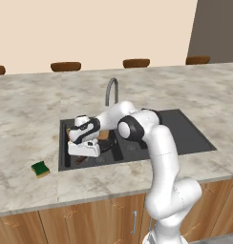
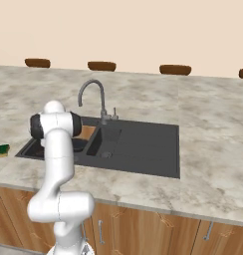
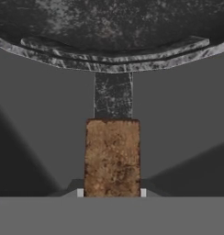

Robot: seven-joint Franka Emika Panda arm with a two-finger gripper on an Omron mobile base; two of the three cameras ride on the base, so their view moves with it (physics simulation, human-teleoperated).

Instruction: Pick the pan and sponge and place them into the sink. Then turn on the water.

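The black pan (image 3: 114, 27) lies low in the left basin of the black sink (image 1: 185, 136), its rim crossing the top of the hand view. Its brown handle (image 3: 113, 156) runs straight back between my fingertips, and my gripper (image 3: 112, 193) is shut on it. From the left base view, my hand and gripper (image 1: 84, 155) reach down into that basin from the right, with the pan (image 1: 107, 146) dark beneath them. The green and yellow sponge (image 1: 40, 168) rests on the counter to the left of the sink, also visible as the sponge (image 2: 2, 150) beside the sink (image 2: 143, 144).
A grey gooseneck faucet (image 1: 111, 90) rises behind the basins, with no stream falling from it. The marble counter (image 1: 27, 119) spreads wide around the sink. Brown stool tops (image 1: 66, 66) line its far edge. Wooden cabinet doors (image 1: 90, 219) are below the front edge.
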